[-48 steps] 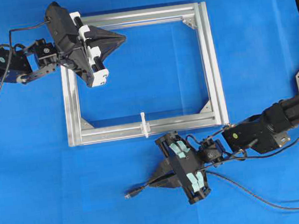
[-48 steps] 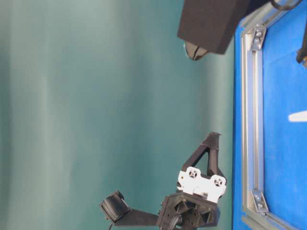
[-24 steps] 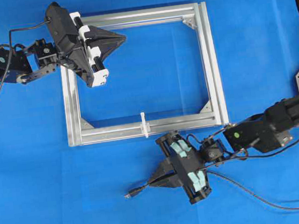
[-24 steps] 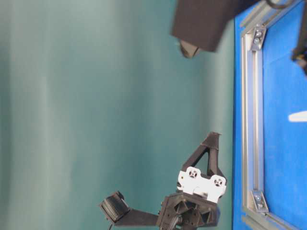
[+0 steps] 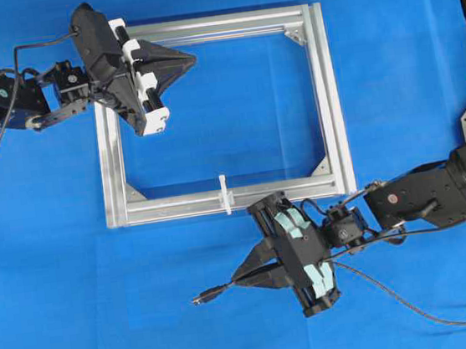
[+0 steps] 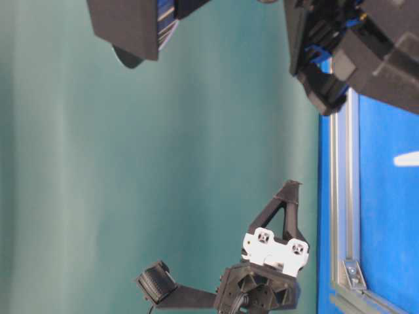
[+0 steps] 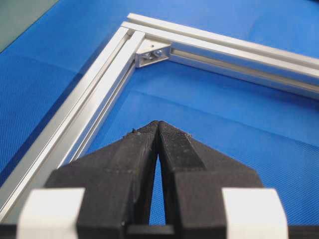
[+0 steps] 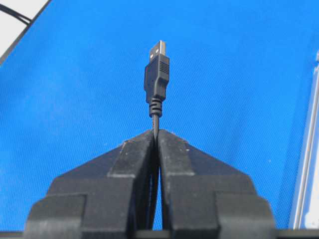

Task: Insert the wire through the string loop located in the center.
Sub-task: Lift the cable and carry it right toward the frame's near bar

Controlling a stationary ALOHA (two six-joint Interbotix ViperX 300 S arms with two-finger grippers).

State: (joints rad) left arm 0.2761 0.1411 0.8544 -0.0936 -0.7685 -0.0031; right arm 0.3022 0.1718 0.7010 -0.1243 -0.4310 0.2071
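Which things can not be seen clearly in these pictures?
- String loop: too small in the overhead view to tell whether it is open.
- Wire: its far end runs off the overhead view's right edge.
- Right gripper: at table level, out of frame; only blurred arm parts show.
- Frame: cut off in both wrist views.

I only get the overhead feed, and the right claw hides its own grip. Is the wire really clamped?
Observer: Yes. In the right wrist view the right claw is shut on the wire, just behind the plug.
Operator: Which way does the plug face?
Observer: Straight out ahead of the fingertips, metal end leading.
Operator: And the left claw, is it holding anything?
Observer: No. The left wrist view shows the left claw shut on nothing, above the cloth inside the frame.
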